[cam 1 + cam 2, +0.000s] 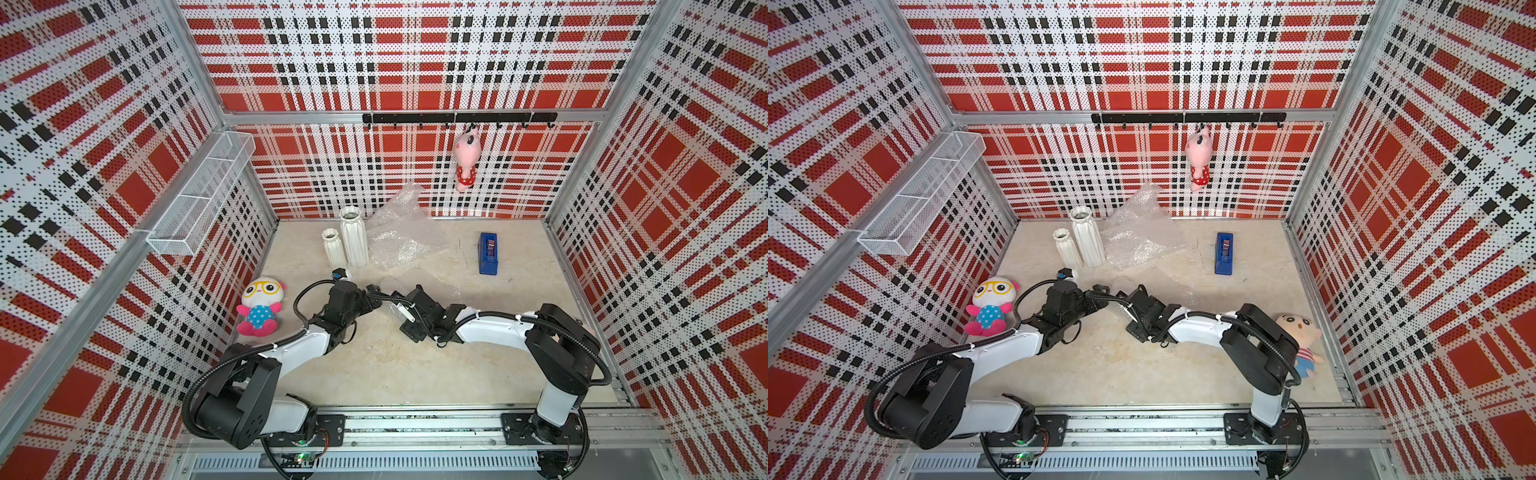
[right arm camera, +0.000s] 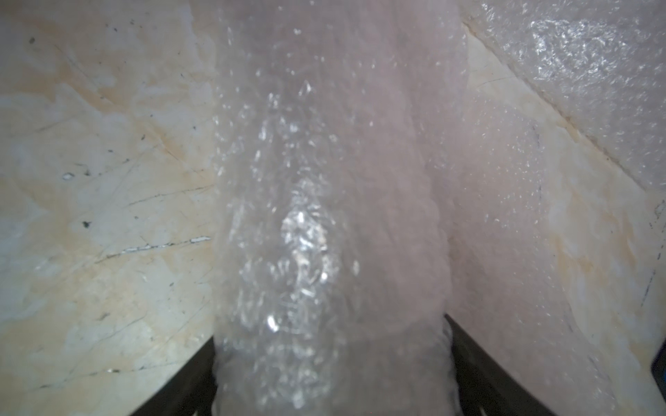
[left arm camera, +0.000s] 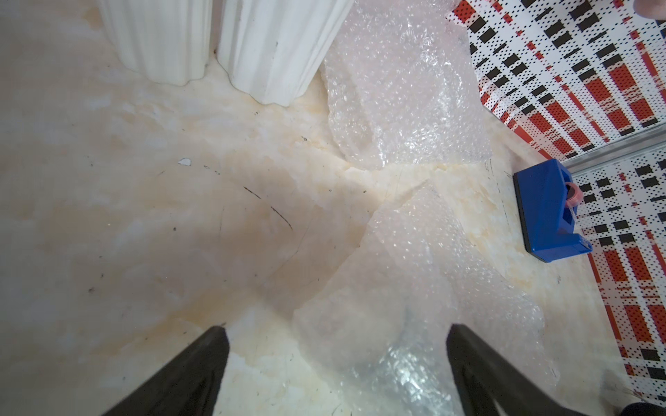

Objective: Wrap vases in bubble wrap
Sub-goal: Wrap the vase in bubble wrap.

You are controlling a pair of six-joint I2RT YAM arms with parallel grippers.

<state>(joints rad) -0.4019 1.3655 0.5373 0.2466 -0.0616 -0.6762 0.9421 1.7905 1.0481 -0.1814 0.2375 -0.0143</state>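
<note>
1. Step in hand, as I judge it: finishing the first wrap. A bubble-wrapped roll (image 2: 324,180) appears to lie on the counter (image 1: 415,365) near its centre, where the two arms meet. Its cylinder shape suggests the clear glass vase is inside, though the glass itself cannot be made out
2. The short white vase (image 1: 333,248) and the taller white vase (image 1: 354,237) stand upright and bare at 11 o'clock on the counter, just beside each other. A loose pile of bubble wrap (image 1: 403,237) sits at 12 o'clock, right next to the taller vase. The blue tape dispenser (image 1: 488,253) is at 1 o'clock, well apart from the roll
3. Right gripper (image 2: 329,327): its jaws are set wide and meet both flanks of the roll, so it is grasping the bundle around its girth
4. Left gripper (image 3: 337,327): its jaws are spread fully and hold nothing. It hangs over the counter with the edge of a flat sheet (image 3: 414,270) beneath it, and no contact is visible
5. The next move probably calls for the free left gripper to pin the loose flap against the roll while the right steadies it. The grip should be gentle, since the film is springy and likely covers glass
</note>
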